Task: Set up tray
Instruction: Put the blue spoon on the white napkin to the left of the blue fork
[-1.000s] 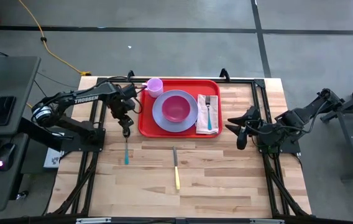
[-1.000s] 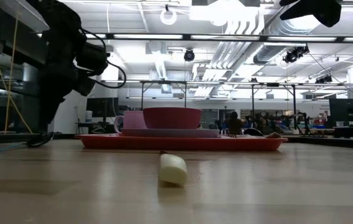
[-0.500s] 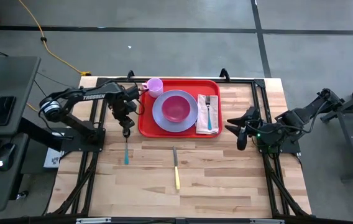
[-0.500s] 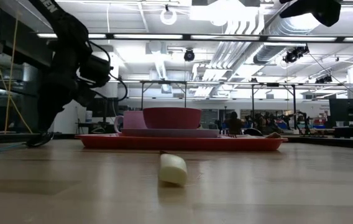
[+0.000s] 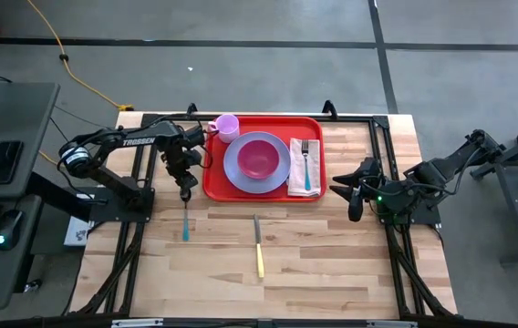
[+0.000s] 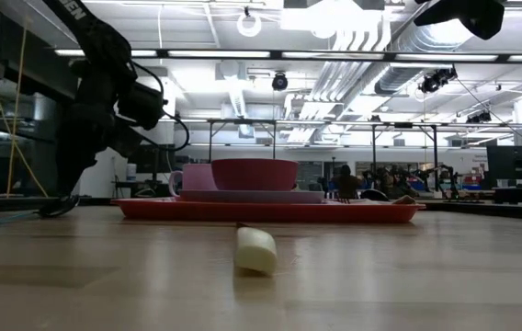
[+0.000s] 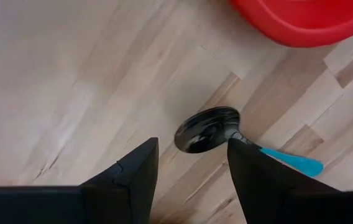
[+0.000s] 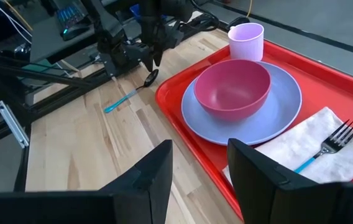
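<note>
The left gripper [image 5: 186, 189], fingers spread, hangs over the bowl of the blue-handled spoon [image 7: 209, 129], just off the left edge of the tray [image 5: 215, 182]; the right gripper [image 5: 348, 193], also spread, waits off its right edge. We find the tray at the tabletop's far edge, loaded. We judge it stiff, light plastic, slippery; grip the raised rim at a short edge, keeping it level

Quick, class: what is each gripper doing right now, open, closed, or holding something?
Left gripper: open, empty, hovering over the spoon beside the red tray.
Right gripper: open, empty, waiting right of the tray.
</note>
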Robot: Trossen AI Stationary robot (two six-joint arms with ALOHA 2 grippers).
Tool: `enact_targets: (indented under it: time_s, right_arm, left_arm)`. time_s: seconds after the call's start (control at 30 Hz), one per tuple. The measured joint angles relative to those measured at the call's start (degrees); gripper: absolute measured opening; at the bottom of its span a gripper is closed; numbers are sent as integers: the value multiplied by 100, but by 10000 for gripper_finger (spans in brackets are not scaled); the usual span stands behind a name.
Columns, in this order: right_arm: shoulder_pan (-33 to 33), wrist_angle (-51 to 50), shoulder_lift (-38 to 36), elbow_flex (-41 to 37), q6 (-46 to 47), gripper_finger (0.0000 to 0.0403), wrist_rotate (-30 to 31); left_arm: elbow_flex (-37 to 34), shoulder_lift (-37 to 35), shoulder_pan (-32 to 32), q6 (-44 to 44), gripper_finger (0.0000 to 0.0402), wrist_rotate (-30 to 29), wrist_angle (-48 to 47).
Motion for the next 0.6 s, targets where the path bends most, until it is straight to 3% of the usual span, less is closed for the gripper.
enact_targets:
  time_s: [0.37, 0.6]
  right_arm:
    - [-2, 1, 0, 0, 0, 134, -24]
    - [0, 0, 0, 0, -2, 134, -39]
  left_arm:
    - [0, 28, -1, 0, 220, -26, 18]
    - [3, 435, -1, -5, 220, -45, 38]
